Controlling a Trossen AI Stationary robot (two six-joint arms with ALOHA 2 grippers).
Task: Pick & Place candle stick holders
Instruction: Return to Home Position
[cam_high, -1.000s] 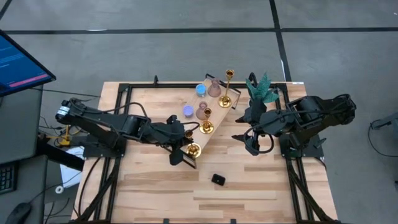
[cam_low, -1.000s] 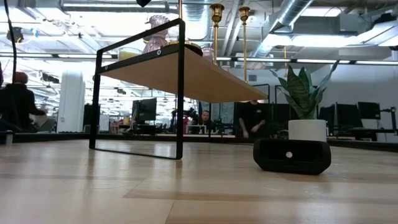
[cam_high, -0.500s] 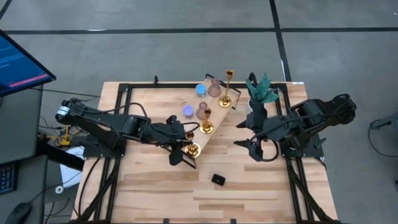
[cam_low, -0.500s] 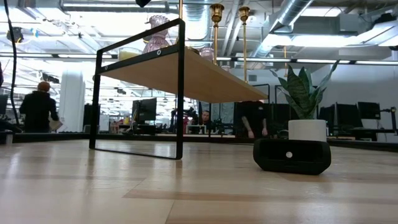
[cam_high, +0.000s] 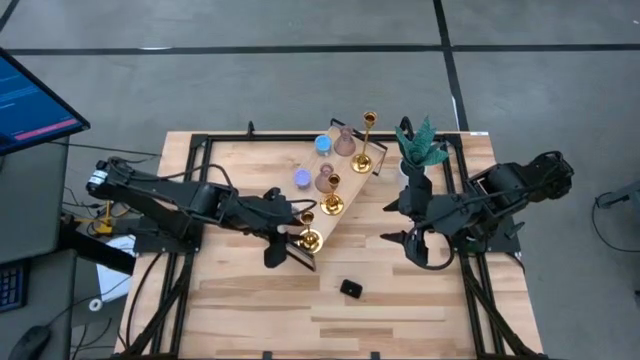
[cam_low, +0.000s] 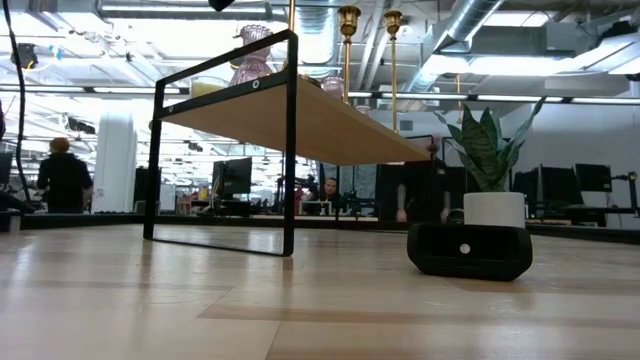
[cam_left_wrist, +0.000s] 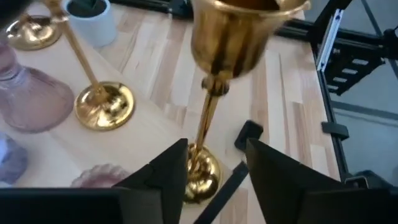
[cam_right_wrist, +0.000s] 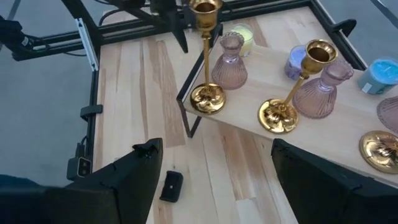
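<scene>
Small black block (cam_high: 350, 289) is lying on my wooden table (cam_high: 240, 300), well apart from the black-framed shelf (cam_low: 330, 122). White-potted plant (cam_high: 420, 145) is standing just beside the shelf's far end. Monitor (cam_high: 30, 100) is glowing off the table's left side. A person (cam_low: 62, 175) is standing in the room behind.

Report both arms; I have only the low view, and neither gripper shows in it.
Observer: In the high view the left gripper sits at the near end of the shelf, level with the gold holder standing there.
Operator: Confirm it is not gripping.
Observer: In the left wrist view its fingers stand apart, and the holder's stem rises clear between them, upright.
Operator: Give me the right arm.
Observer: The right gripper is open and empty, over bare table to the right of the shelf.
</scene>
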